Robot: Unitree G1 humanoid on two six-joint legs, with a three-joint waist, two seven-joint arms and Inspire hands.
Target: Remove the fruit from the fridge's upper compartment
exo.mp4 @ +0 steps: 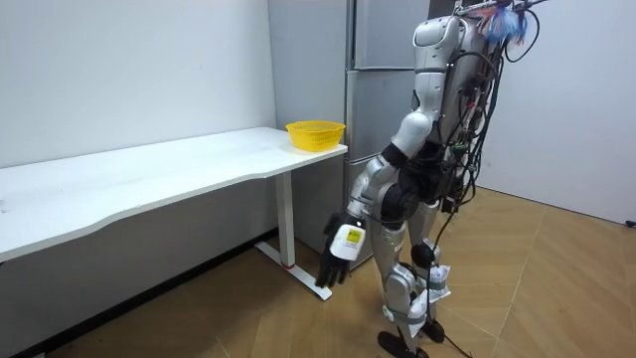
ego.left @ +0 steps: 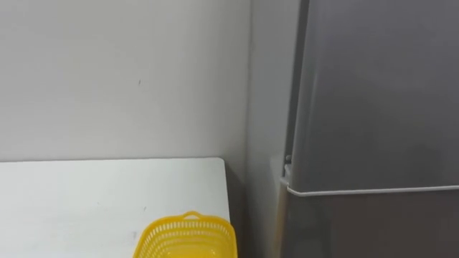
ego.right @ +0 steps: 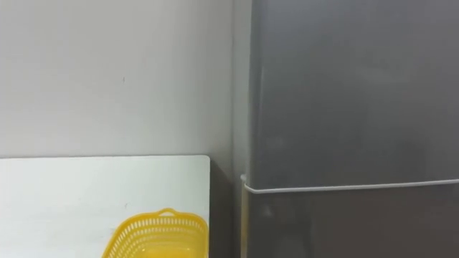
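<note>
At the shut fridge (ego.left: 358,143) beside the bench (ego.left: 86,193), the left hand (exo.mp4: 344,247) hangs, fingers (exo.mp4: 330,270) released; best hook the upper door (ego.right: 344,93) edge squarely

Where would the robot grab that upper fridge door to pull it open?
The upper fridge door is shut, its front flat with no handle showing, so an edge is the hold. A small bracket at its lower left corner looks like a hinge, so probably curl fingers behind the right edge, coming from the right. The left hand hangs open at the robot's side.
</note>
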